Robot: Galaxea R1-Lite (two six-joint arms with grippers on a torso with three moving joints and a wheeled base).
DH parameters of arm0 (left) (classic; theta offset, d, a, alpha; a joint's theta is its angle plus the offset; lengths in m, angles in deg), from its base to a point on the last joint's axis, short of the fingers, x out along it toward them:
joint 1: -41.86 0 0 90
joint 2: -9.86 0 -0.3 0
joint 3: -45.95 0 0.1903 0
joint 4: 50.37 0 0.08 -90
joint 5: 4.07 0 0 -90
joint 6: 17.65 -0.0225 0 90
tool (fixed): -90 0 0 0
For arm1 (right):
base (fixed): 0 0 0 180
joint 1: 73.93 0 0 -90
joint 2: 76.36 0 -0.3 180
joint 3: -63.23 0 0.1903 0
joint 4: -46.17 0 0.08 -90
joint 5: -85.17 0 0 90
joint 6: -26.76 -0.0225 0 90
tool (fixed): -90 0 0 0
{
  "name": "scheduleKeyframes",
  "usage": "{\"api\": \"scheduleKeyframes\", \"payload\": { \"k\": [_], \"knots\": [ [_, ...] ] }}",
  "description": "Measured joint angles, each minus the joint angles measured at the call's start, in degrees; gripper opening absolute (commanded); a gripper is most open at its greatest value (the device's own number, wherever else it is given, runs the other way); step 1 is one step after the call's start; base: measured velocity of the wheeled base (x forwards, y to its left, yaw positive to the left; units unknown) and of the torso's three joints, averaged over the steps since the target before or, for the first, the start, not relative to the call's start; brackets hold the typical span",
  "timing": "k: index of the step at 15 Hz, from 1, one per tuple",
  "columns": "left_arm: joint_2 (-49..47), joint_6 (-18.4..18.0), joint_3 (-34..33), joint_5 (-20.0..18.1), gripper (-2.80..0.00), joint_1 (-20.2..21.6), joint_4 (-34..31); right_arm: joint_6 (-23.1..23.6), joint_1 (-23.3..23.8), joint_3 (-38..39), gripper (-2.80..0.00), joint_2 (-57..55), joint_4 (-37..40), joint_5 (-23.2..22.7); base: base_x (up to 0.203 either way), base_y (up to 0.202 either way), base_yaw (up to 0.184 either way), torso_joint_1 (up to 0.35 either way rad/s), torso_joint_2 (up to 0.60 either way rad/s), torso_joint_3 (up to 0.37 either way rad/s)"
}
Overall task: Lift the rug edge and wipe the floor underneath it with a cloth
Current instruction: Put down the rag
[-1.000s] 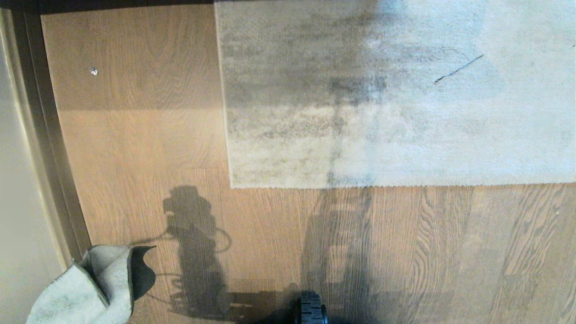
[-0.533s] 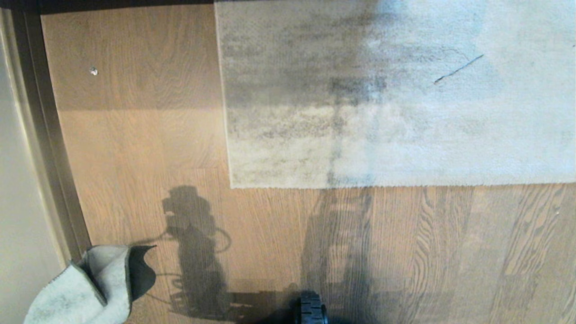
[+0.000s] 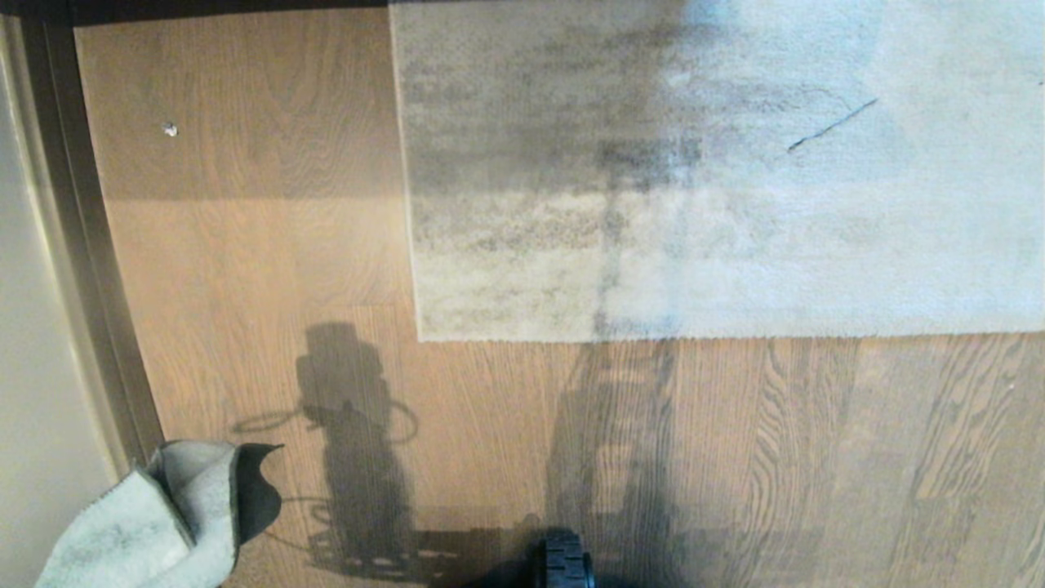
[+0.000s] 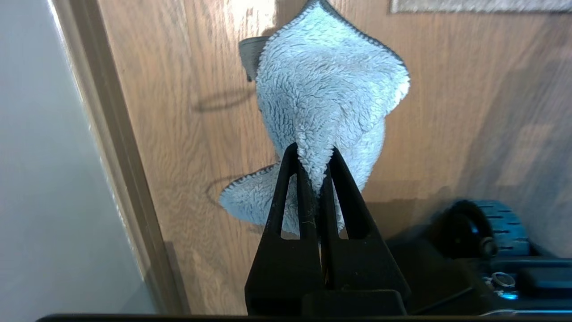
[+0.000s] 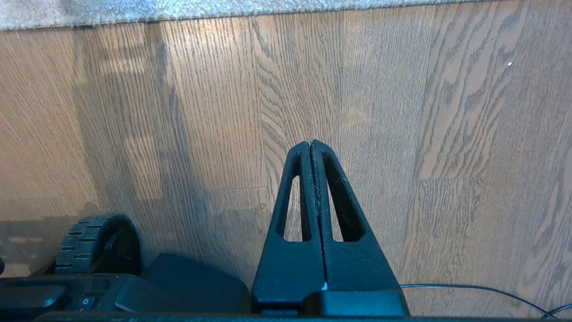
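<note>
A pale grey fluffy cloth point(image 4: 326, 85) with dark stitched edges hangs from my left gripper point(image 4: 313, 150), whose black fingers are shut on a pinched fold of it. In the head view the cloth point(image 3: 147, 523) shows at the bottom left, above the floor point(image 3: 269, 269). The rug edge point(image 3: 653, 336) lies flat on the light brown planks, its square corner point(image 3: 420, 336) toward the left. My right gripper point(image 5: 311, 144) hovers over bare floor point(image 5: 447, 134), shut with nothing in it; the rug edge point(image 5: 178, 11) runs ahead of it.
A dark skirting strip point(image 3: 82, 245) and pale wall point(image 3: 33, 408) border the floor on the left. A small white speck point(image 3: 170, 129) lies on the planks. The robot's black wheel point(image 3: 565, 562) sits at the bottom middle; a thin cable point(image 5: 469, 288) trails beside the right gripper.
The cloth has shifted slightly higher and leftward at the picture's corner, and the arm's shadow on the floor has stretched upward. The rug is unchanged.
</note>
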Motion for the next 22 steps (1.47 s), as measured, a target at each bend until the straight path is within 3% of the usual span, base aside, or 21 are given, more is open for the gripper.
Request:
{"api": "scheduleKeyframes", "payload": {
  "k": [4, 10, 13, 19, 21, 22],
  "knots": [
    [-12.57, -0.06, 2.88, 0.37, -2.8, -3.0, 9.12, 0.0, -0.02, 0.0, -2.8, 0.0, -0.07, -0.01, 0.0, 0.0, 0.0, 0.0, 0.0, 0.0],
    [-37.48, -0.61, 3.58, 0.52, -2.8, -2.73, 33.3, -0.02, -0.02, 0.0, -2.8, 0.0, -0.02, -0.01, 0.0, 0.0, 0.0, 0.0, 0.0, 0.0],
    [-52.31, -1.36, 3.59, -0.51, -2.8, 1.79, 49.18, 0.0, -0.02, 0.0, -2.8, 0.0, -0.05, -0.03, 0.0, 0.0, 0.0, 0.0, 0.0, 0.0],
    [-79.8, -1.25, 4.54, -7.07, -2.8, 12.76, 80.92, 0.02, -0.02, 0.0, -2.8, 0.0, 0.0, -0.01, 0.0, 0.0, 0.0, 0.0, 0.0, 0.0],
    [-86.72, -0.78, 5.88, -7.94, -2.8, 14.79, 88.41, 0.0, 0.0, 0.0, -2.8, 0.0, -0.02, 0.0, 0.0, 0.0, 0.0, 0.0, 0.0, 0.0],
    [-88.83, -0.8, 6.28, -8.05, -2.8, 15.39, 88.87, 0.0, 0.0, 0.0, -2.8, 0.0, -0.01, -0.04, 0.0, 0.0, 0.0, 0.0, 0.0, 0.0]
  ]
}}
